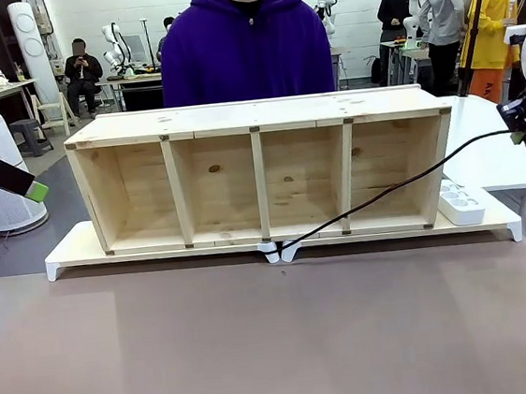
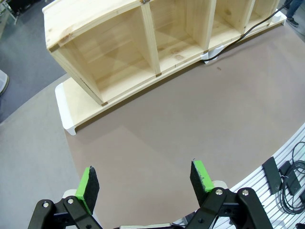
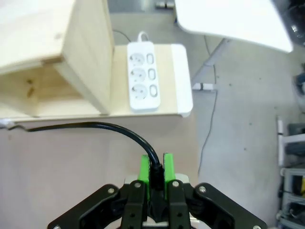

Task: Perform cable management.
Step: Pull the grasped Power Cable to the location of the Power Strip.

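Clamped on the cable (image 3: 95, 126) with the right gripper (image 3: 156, 164), green fingers tight together on its black end, raised off the right end of the wooden shelf (image 1: 255, 122). Strung from there down, near the power strip (image 3: 142, 76), to a white clip (image 1: 278, 250) at the shelf's front middle. Spread wide apart on the left gripper (image 2: 145, 179), fingers above bare table (image 2: 190, 129), holding nothing

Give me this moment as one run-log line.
right gripper: shut on cable | left gripper: open, empty | cable: from clip at shelf base to right gripper | power strip: sockets empty
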Tool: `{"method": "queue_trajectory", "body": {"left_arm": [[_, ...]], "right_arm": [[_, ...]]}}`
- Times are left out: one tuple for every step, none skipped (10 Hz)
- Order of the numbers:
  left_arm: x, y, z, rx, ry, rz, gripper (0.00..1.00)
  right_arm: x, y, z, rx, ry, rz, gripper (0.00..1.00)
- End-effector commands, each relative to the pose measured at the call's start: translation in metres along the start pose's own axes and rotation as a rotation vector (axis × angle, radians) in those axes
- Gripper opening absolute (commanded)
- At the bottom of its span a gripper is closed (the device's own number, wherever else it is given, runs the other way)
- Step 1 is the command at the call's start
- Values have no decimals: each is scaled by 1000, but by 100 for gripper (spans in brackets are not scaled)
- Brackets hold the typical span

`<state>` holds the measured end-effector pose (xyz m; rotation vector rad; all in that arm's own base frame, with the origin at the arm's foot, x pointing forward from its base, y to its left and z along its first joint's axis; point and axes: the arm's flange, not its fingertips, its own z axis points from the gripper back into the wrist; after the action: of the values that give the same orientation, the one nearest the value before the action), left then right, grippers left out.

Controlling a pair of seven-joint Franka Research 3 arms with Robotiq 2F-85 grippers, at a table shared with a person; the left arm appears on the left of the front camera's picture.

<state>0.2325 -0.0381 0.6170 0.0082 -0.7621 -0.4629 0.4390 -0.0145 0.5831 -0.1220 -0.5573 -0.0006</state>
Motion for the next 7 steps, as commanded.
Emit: {"method": "queue_trajectory", "body": {"left_arm": [[2, 1, -1, 4, -10, -7, 100], [2, 1, -1, 4, -10, -7, 100], [2, 1, -1, 4, -10, -7, 100], [2, 1, -1, 4, -10, -7, 100], [2, 1, -1, 4, -10, -7, 100], [2, 1, -1, 4, -10, -7, 100], [2, 1, -1, 4, -10, -7, 100]], "right_arm": [[28, -9, -3, -58, -10, -18, 15], [36, -9, -6, -49, -13, -16, 15], [44, -7, -11, -45, -23, -17, 15], [52, -4, -17, -35, -34, -23, 15], [61, 2, -19, -8, -38, -37, 15], [67, 9, -21, 3, -41, -34, 15], [74, 14, -24, 0, -53, -39, 15]]}}
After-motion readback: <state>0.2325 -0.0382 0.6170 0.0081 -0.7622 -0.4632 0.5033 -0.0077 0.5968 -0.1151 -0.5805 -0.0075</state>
